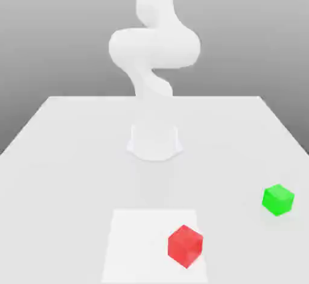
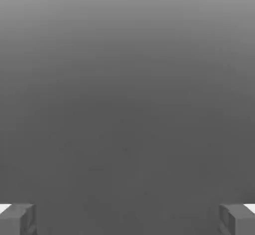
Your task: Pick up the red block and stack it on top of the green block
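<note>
While its claw (image 2: 127, 219) gapes empty, the arm (image 1: 154, 50) stands coiled.

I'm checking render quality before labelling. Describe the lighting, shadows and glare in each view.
Exterior view: soft, even light; the red block and green block look glossy but cast hardly any shadow on the pale table, and the white arm looks washed out. Hand view: a plain grey gradient behind the open pincer, no glare.

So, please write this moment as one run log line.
gripper: open, empty | red block: on table, untouched | green block: apart, nothing stacked | stage: before grasp
</note>
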Robot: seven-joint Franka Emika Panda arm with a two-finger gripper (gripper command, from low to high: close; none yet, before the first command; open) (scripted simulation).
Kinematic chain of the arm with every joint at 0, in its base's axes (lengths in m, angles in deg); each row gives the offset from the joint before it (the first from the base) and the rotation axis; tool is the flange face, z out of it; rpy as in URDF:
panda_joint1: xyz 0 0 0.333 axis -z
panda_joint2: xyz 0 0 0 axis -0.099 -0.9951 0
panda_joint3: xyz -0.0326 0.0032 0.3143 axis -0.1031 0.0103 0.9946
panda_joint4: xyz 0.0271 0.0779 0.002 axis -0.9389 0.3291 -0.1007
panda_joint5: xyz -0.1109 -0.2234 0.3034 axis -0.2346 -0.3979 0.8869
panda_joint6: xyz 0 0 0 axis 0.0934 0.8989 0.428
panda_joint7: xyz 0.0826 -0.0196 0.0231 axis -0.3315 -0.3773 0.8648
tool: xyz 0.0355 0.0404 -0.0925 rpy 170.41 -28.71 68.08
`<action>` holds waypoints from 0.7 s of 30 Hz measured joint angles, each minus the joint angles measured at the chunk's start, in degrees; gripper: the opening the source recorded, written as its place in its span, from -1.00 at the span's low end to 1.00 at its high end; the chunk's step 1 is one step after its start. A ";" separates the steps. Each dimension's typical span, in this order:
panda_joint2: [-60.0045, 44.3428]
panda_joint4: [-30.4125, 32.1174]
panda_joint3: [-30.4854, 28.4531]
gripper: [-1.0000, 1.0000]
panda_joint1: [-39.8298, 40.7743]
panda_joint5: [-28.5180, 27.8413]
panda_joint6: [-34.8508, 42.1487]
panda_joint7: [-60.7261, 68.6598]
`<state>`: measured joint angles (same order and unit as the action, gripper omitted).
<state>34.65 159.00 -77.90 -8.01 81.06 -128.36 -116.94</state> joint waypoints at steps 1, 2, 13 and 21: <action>-2.26 0.72 -0.59 0.00 -0.96 0.28 -1.03 1.87; -4.43 1.43 -1.10 0.00 -1.81 0.58 -2.06 3.67; -27.47 8.74 -4.52 0.00 -9.14 3.93 -12.46 23.04; -43.87 14.09 -4.09 0.00 -11.56 2.82 -20.15 34.53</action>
<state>-9.21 173.09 -81.99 -19.57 83.88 -148.50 -82.42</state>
